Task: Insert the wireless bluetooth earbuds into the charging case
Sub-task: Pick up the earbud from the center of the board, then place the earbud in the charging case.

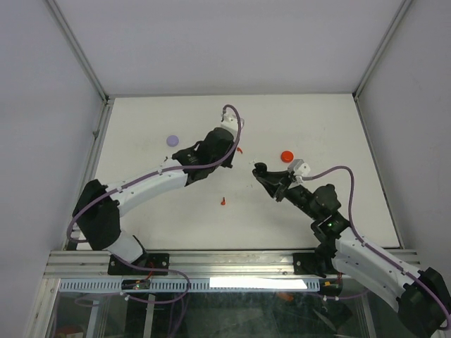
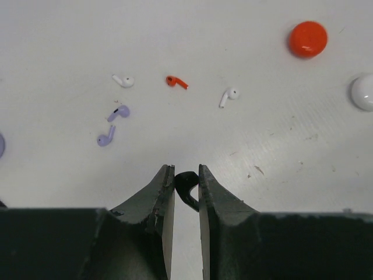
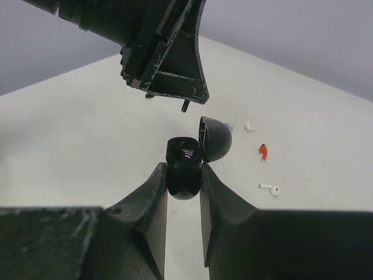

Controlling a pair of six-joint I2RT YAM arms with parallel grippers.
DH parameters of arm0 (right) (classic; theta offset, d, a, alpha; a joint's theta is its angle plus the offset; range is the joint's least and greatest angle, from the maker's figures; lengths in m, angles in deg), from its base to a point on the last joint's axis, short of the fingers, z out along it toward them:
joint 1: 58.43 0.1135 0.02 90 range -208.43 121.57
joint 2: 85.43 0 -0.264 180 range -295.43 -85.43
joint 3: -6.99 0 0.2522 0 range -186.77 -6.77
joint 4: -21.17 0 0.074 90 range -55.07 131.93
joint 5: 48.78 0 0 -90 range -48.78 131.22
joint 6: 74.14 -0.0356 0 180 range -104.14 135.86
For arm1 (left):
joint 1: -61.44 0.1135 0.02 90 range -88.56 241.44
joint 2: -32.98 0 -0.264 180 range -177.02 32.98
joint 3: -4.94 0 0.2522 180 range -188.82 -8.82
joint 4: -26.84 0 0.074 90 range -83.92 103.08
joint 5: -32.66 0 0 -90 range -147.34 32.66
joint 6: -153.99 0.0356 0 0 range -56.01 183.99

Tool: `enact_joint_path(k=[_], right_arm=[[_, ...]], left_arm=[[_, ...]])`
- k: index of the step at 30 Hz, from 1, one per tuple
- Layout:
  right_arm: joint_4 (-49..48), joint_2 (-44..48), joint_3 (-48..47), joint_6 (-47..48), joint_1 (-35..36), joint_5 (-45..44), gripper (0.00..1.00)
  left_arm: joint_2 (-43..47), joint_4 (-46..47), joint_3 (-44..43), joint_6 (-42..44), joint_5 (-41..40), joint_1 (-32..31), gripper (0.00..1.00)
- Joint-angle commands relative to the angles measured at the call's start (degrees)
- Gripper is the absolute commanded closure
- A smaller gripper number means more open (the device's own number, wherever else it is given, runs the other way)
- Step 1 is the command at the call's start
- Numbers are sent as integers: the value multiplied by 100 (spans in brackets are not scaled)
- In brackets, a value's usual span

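Observation:
My left gripper (image 2: 186,170) is shut on a black earbud (image 2: 187,185), pinched between its fingertips above the table. My right gripper (image 3: 184,168) is shut on the black charging case (image 3: 185,175), whose lid (image 3: 214,139) stands open. In the right wrist view the left gripper's fingers (image 3: 169,64) hang just above and behind the open case, and the earbud's stem (image 3: 185,106) pokes out below them. Loose earbuds lie on the table: two white (image 2: 123,80) (image 2: 229,96), one red (image 2: 176,81), two lavender (image 2: 119,112) (image 2: 106,137).
A red case (image 1: 287,155) and a white case (image 1: 301,167) lie close behind my right gripper (image 1: 261,171). A lavender case (image 1: 173,140) sits at the left. Another red earbud (image 1: 223,202) lies nearer the front edge. Walls enclose the table's sides and back.

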Motion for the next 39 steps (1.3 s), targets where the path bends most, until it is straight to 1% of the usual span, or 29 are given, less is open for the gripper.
enact_joint_path(k=[1, 8, 14, 21, 30, 39], right_arm=[[-1606, -212, 88, 193, -1, 252, 100], [-2560, -602, 182, 295, -1, 448, 100], [-2944, -868, 89, 265, 0, 587, 100], [-3078, -915, 7, 83, 0, 648, 100], [-3021, -761, -27, -81, -1, 671, 100], [-3021, -686, -9, -199, -1, 605, 100]], left_arm=[[741, 820, 170, 463, -131, -174, 91], [1649, 1386, 485, 888, 24, -478, 91], [2173, 1975, 817, 1143, 538, -778, 89], [2281, 2545, 1073, 1475, 660, -1152, 89], [2259, 3238, 1330, 1838, 789, -1435, 89], [2135, 3461, 1395, 1995, 862, -1629, 89]])
